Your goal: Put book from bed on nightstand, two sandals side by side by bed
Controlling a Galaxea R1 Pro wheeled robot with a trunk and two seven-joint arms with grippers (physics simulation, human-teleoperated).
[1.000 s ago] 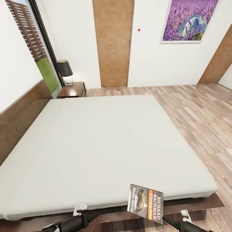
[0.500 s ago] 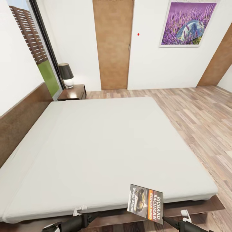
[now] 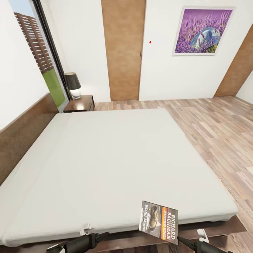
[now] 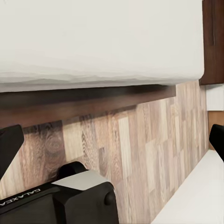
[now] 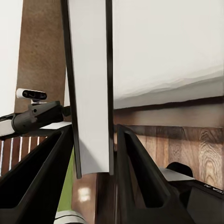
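Observation:
The book [image 3: 159,220] hangs upright over the near edge of the bed [image 3: 116,158], cover facing me with its orange-and-black title band. My right gripper [image 5: 93,133] is shut on the book [image 5: 91,93], which shows edge-on between the two black fingers. Low beside the bed's dark frame [image 4: 88,100], my left gripper [image 4: 112,140] is open with nothing between its fingers. The nightstand [image 3: 80,104] stands at the far left corner of the bed, by the headboard [image 3: 21,133]. The sandals are out of view.
A black-shaded lamp [image 3: 72,84] sits on the nightstand. A tall window [image 3: 35,52] is on the left wall, and a brown door [image 3: 123,49] and a lavender picture [image 3: 202,31] are on the far wall. Wood floor [image 3: 214,123] runs along the bed's right side.
The whole picture has slid downward, so the camera has moved; more of the far wall shows. The book and both arms keep their places in the view.

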